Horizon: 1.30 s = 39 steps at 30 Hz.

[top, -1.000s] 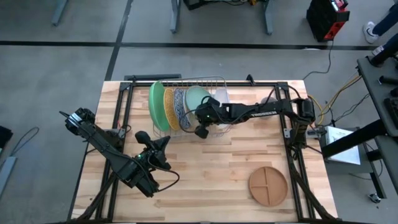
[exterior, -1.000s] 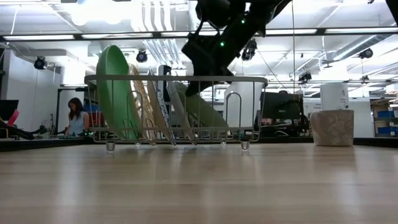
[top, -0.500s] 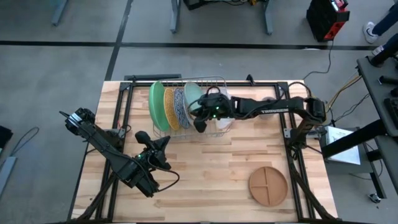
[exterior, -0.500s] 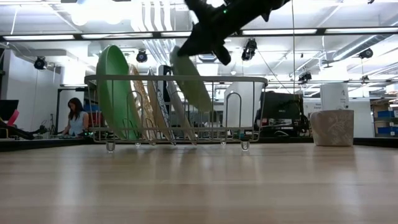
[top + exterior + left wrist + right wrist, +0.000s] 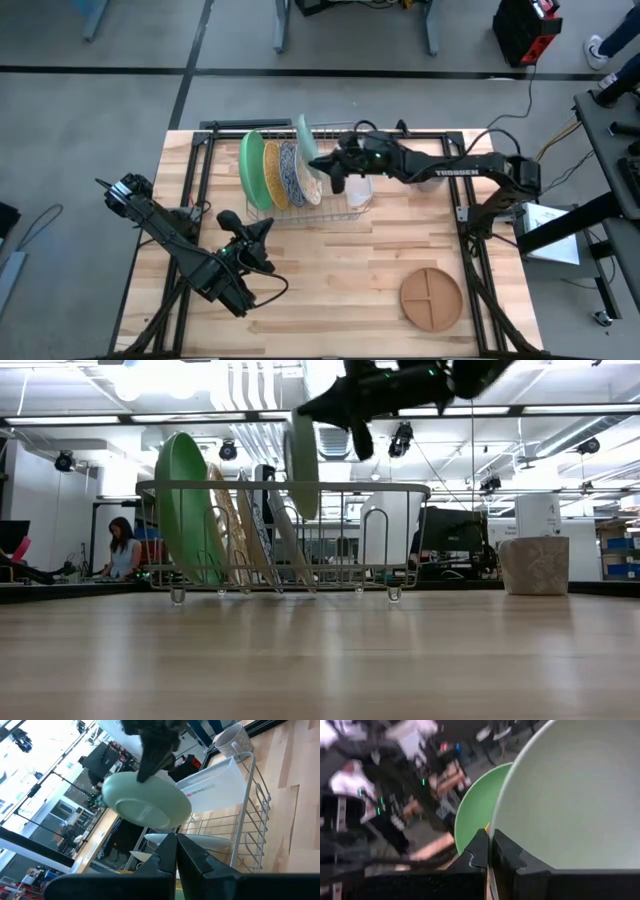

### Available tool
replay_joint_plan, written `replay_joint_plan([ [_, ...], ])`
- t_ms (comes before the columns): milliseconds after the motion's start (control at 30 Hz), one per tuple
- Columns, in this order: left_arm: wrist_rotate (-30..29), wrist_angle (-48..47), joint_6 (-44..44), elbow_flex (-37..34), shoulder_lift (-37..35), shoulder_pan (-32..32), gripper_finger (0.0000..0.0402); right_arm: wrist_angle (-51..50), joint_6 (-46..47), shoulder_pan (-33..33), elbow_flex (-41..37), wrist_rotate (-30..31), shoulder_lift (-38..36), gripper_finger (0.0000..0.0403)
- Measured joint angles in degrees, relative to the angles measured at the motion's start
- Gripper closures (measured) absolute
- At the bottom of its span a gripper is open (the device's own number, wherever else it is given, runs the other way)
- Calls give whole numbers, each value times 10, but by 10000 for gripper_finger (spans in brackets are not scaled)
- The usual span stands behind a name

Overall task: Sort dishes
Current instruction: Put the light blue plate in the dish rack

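the left gripper (image 5: pixel 262 232) is held high over the desk's (image 5: pixel 340 260) left half, about midway between front and back, fingers narrowed to a thin slit with nothing between them. bare wood runs wide from there across the middle.

the rack (image 5: pixel 345 130) stands at the desk's back edge, near the middle. in its left part stand the green plate (image 5: pixel 246 170), the gold plate (image 5: pixel 269 172) and the floral plate (image 5: pixel 288 174), each on edge, close together.

the teal plate (image 5: pixel 301 465) hangs on edge above the rack, its lower rim dipping just below the top wire in the low view. the right gripper (image 5: pixel 322 163) pinches that plate's upper edge, the plate hanging below and left of the fingers.

the brown plate (image 5: pixel 431 298) lies flat near the front right corner, well apart from everything.
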Motion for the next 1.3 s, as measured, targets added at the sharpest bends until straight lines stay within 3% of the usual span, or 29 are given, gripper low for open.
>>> replay_joint_plan([
  [167, 0, 0, 0, 0, 0, 0, 401, 160, 69, 2, -113, 58, -17, 403],
  [300, 0, 0, 0, 0, 0, 0, 401, 199, 100, 4, -165, 68, -15, 403],
  [733, -1, 2, -2, 0, -1, 0, 401, 151, 86, 33, -181, 96, -11, 403],
  [933, -1, 2, -2, 0, -1, 0, 401, 224, 73, 35, -181, 96, -11, 403],
  [1000, -1, 2, -2, 0, -1, 0, 401, 248, 73, 25, -181, 81, -15, 403],
  [1167, 0, 2, -2, 0, -1, 0, 401, 266, 124, -22, -181, -24, -18, 403],
  [1300, 0, 2, -2, 0, -1, 0, 401, 278, 84, -46, -181, -81, -39, 403],
])
